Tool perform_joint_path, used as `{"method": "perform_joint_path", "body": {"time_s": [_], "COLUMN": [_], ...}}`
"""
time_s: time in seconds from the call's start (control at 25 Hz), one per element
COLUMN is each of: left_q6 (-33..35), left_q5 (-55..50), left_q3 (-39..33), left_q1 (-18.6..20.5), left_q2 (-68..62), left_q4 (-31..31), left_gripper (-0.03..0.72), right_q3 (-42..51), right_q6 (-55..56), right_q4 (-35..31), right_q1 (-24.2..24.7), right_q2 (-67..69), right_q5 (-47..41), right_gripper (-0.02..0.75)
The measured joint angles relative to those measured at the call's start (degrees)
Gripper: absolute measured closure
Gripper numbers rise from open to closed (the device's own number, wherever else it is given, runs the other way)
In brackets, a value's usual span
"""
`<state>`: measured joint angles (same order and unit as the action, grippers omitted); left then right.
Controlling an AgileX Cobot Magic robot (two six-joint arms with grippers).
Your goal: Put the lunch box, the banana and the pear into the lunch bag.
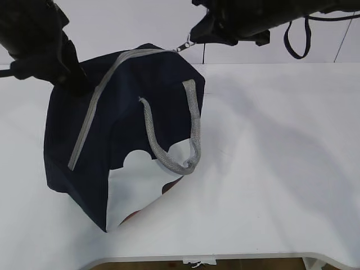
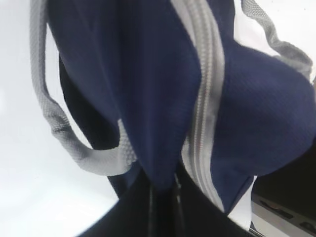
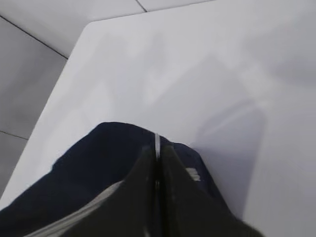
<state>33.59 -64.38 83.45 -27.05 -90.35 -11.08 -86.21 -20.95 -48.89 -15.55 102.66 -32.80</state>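
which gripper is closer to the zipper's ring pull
Right. The right gripper is shut on the ring pull at the lunch bag's top corner; the left gripper pinches fabric beside the zipper.

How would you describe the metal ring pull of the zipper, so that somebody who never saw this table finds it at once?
Start from the big navy lunch bag on the left of the white table. Follow its grey zipper up to the bag's top corner. There the small ring pull sticks out beside the right gripper; it is the only shiny metal piece.

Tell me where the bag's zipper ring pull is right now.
In the exterior view the ring pull sits at the lunch bag's top corner, pinched by the right tool, just above the table's far edge.
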Motion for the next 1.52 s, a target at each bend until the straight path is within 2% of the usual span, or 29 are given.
{"method": "perform_joint_path", "body": {"time_s": [0.4, 0.68, 0.8, 0.92, 1.04, 1.2, 1.52], "left_q6": [0.02, -0.33, -2.43, -4.45, -5.73, -6.96, -9.99], "left_q5": [-0.92, -0.90, -0.03, 0.93, 1.30, 2.20, 0.98], "left_q3": [-0.04, -0.04, -0.04, -0.04, -0.04, 2.28, 13.67], "left_q1": [0.00, 0.00, 0.00, 0.00, 0.00, 0.00, 0.04], "left_q2": [1.06, 1.27, 1.31, 1.93, 2.73, 2.95, -3.20], "left_q4": [0.46, 0.71, 0.71, 0.82, 0.68, -0.43, -2.71], "left_gripper": [0.696, 0.690, 0.619, 0.452, 0.339, 0.306, 0.298], "right_q3": [-0.23, -0.50, -0.50, -0.50, -0.50, -0.50, -0.50], "right_q6": [0.00, -4.85, -5.50, -5.74, -5.74, -5.83, -5.95], "right_q4": [0.20, -7.67, -8.64, -8.94, -9.08, -9.08, -9.12], "right_q1": [1.84, 2.06, 2.06, 2.06, 2.06, 2.06, 2.06], "right_q2": [6.07, 6.07, 6.07, 6.07, 6.07, 6.07, 6.07], "right_q5": [-1.19, -3.38, -3.88, -4.00, -4.00, -4.23, -4.84], "right_gripper": [0.737, 0.737, 0.737, 0.737, 0.737, 0.737, 0.737]}}
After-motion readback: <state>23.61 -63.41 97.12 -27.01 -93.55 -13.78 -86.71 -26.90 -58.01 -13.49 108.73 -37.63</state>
